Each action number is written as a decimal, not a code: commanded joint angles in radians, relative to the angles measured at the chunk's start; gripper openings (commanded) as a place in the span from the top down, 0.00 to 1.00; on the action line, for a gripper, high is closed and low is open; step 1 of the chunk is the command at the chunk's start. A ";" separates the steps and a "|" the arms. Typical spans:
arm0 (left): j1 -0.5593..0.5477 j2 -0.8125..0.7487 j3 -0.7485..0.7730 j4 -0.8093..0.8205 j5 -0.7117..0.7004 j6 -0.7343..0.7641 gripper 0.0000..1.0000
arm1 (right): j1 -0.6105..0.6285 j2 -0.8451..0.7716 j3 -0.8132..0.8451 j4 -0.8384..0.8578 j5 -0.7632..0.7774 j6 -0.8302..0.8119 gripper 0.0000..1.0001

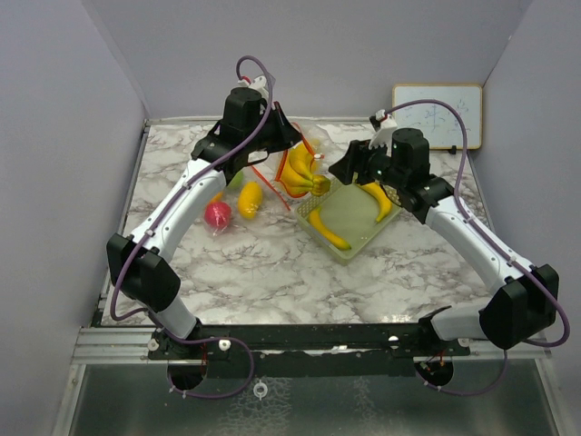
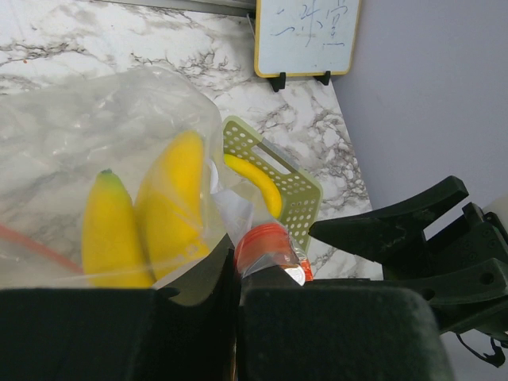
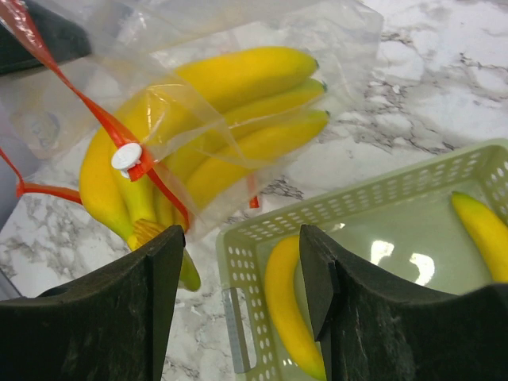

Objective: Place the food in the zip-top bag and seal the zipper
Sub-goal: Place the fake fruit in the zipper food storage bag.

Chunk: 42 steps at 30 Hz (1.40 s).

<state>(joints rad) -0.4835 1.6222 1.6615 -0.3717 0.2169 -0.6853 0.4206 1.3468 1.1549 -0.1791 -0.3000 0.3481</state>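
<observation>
The clear zip-top bag (image 1: pixel 313 150) hangs from my left gripper (image 1: pixel 277 127), whose jaws are shut on the bag's red zipper edge (image 2: pixel 266 246). A bunch of yellow bananas (image 3: pixel 238 103) lies inside it, stem end poking out of the mouth. The white slider (image 3: pixel 127 156) sits on the red zipper strip. My right gripper (image 3: pixel 238 270) is open with nothing between its fingers, hovering over the far corner of the tray beside the bag's mouth. Loose bananas (image 1: pixel 327 229) (image 1: pixel 379 200) lie in the tray. A red-pink ball fruit (image 1: pixel 217 214) and a small yellow piece (image 1: pixel 250 198) rest on the table at left.
The pale green mesh tray (image 1: pixel 363 243) stands right of centre on the marble table. A small whiteboard (image 1: pixel 437 115) leans against the back wall at the far right corner. Grey walls enclose the table on three sides.
</observation>
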 commanded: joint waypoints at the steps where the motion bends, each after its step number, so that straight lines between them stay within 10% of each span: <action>1: 0.000 -0.031 0.039 0.065 0.019 -0.032 1.00 | 0.002 0.023 -0.027 0.150 -0.097 0.036 0.41; 24: -0.009 0.013 0.062 0.088 0.060 -0.057 1.00 | 0.072 0.218 0.102 0.362 -0.086 0.115 0.40; 30: -0.012 0.010 0.063 0.087 0.073 -0.062 1.00 | 0.073 0.220 0.069 0.375 0.058 0.094 0.83; 36: -0.011 -0.020 0.034 0.033 0.050 -0.018 1.00 | 0.073 0.200 0.153 0.189 0.245 0.006 0.93; 42: -0.001 -0.032 -0.027 -0.136 -0.022 0.098 1.00 | 0.073 0.326 0.601 -0.283 0.112 -0.145 0.94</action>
<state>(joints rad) -0.4919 1.6279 1.6638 -0.3794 0.2447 -0.6804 0.4946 1.6039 1.4612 -0.1295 -0.1528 0.3336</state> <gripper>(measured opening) 0.011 0.192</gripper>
